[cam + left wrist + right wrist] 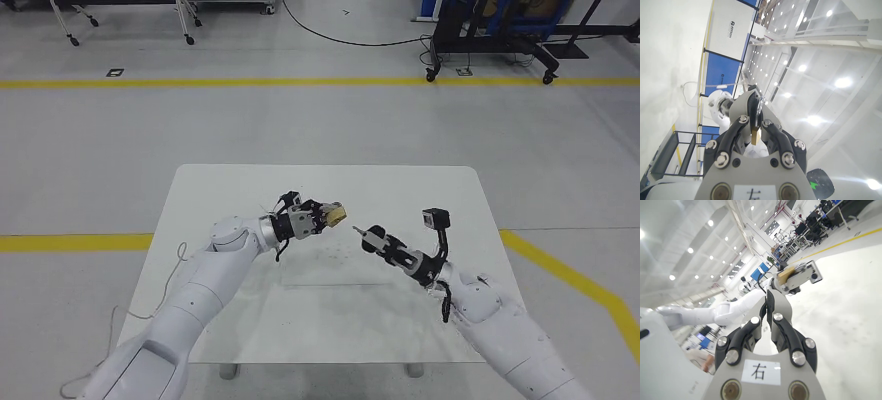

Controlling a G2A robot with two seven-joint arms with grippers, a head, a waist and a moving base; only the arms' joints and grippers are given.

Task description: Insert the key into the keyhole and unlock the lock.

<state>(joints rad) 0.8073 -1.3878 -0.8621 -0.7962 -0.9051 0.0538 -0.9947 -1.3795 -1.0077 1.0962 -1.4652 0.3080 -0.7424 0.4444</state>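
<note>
My left gripper [318, 217] is held above the middle of the white table [220, 190], shut on a brass padlock [335, 213]. In the left wrist view the padlock's brass body [754, 137] and silver shackle [761, 106] sit between the shut fingers [745, 106]. My right gripper [366, 234] hovers just right of the padlock, shut on a small key whose metal tip [357, 229] points at the lock with a short gap between them. In the right wrist view the right gripper [768, 294] is pressed shut, and the padlock [785, 275] faces it.
Both arms hang over the table's centre, above its bare surface. The table's front edge [320, 362] lies near the robot. Wheeled stands [495, 50] are on the floor far beyond the table.
</note>
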